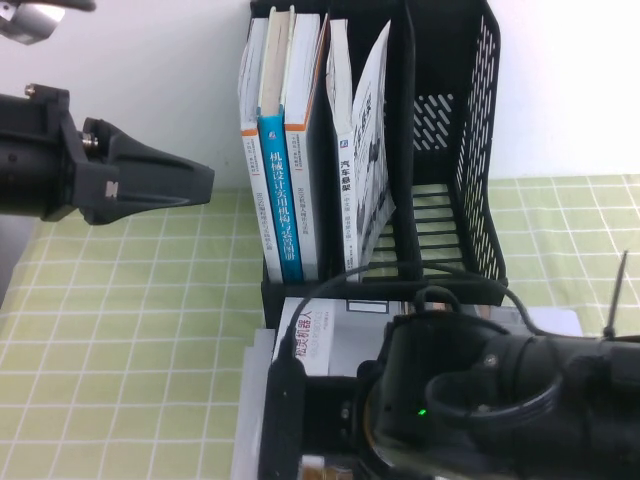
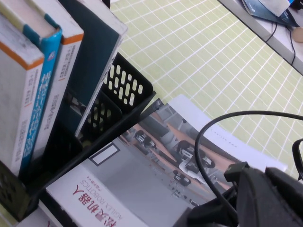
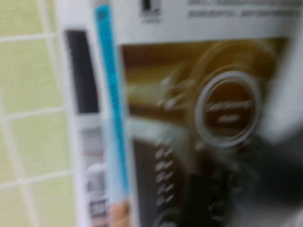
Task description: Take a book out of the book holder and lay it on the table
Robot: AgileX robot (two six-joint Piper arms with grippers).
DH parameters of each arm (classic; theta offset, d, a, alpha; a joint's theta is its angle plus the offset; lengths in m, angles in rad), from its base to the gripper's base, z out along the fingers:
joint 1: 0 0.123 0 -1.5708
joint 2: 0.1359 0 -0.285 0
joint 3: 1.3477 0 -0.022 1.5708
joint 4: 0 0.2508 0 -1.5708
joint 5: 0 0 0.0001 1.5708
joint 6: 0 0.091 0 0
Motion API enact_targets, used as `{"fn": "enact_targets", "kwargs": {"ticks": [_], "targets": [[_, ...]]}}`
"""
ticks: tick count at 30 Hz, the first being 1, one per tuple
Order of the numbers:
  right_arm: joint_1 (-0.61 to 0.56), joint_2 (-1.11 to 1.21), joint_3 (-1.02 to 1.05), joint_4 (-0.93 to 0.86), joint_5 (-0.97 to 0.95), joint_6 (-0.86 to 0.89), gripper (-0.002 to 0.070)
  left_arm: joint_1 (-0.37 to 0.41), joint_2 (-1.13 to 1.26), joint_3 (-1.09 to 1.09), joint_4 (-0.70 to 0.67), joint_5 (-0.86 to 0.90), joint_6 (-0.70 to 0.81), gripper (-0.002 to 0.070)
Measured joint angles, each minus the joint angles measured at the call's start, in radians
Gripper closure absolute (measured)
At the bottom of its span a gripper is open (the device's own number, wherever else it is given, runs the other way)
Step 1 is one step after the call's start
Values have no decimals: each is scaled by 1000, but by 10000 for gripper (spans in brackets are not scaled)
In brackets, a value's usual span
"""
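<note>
Book (image 1: 325, 335), grey-covered with red lettering, lies flat under right gripper (image 1: 400, 420); left gripper (image 1: 195, 185) hovers.

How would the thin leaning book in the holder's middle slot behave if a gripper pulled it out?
The leaning book looks thin and soft-covered, so it would probably flex. It tilts loosely in the book holder, so it should slide out easily but may flop sideways. The left gripper hovers left of the holder; the right gripper is hidden low over the lying magazine.
</note>
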Motion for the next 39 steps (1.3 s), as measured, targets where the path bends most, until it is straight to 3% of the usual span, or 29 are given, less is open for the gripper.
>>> {"fn": "enact_targets", "kwargs": {"ticks": [2, 4, 8, 12, 15, 21, 23, 29, 35, 39], "targets": [[0, -23, 0, 73, 34, -90, 156, 0, 0, 0, 0, 0, -6, 675], [0, -59, -7, 194, 93, -198, 106, 0, 0, 0, 3, 0, -38, 675], [0, -125, -101, 435, 293, -382, 81, 0, -24, 0, 44, 0, -86, 675], [0, -193, -280, 542, 341, -463, 86, 0, -92, 2, 97, 2, -111, 675], [0, -245, -430, 518, 355, -475, 160, 0, -173, 2, 133, 2, -129, 675], [1, -325, -656, 182, 357, -343, 567, -17, -378, 2, 277, -19, -211, 675], [1, -357, -676, 60, 357, -279, 627, -47, -451, 18, 363, -36, -261, 675], [-42, -467, -671, -95, 358, -109, 673, -124, -699, 186, 586, -87, -467, 676], [-118, -612, -451, -129, 342, -24, 677, -132, -940, 499, 612, -259, -604, 676], [-149, -762, -197, -236, 203, 104, 677, -132, -1031, 669, 614, -418, -620, 676]]}}
